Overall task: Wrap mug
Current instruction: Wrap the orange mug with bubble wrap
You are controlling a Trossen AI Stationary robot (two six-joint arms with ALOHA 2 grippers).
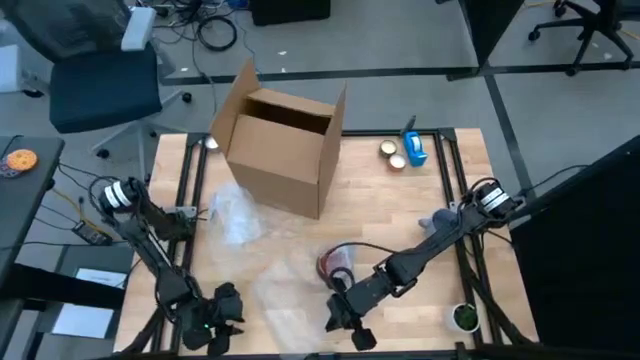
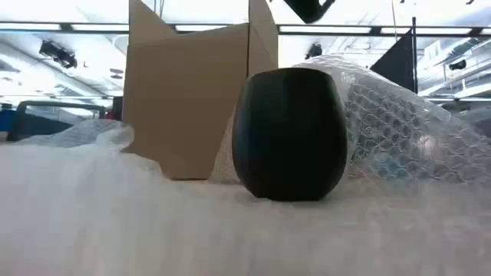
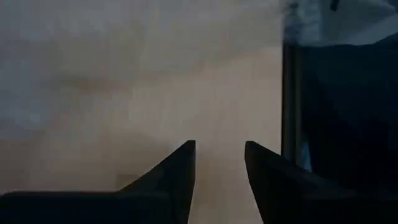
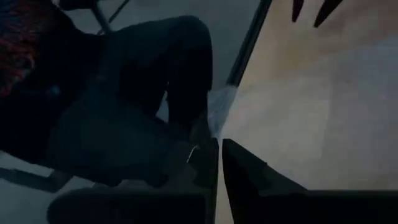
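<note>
Item: mug, upright on bubble wrap mid-worktop; we judge it rigid, breakable. Wrap: limp, best taken at an edge. Right pincer apparently nipping that edge; left pincer parted, empty.

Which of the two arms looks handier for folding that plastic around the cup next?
Probably the right. Its claw sits at the table's front edge just below the dark rounded mug, pinching a corner of the clear bubble wrap sheet. The left claw, open and empty, is farther from the mug.
</note>
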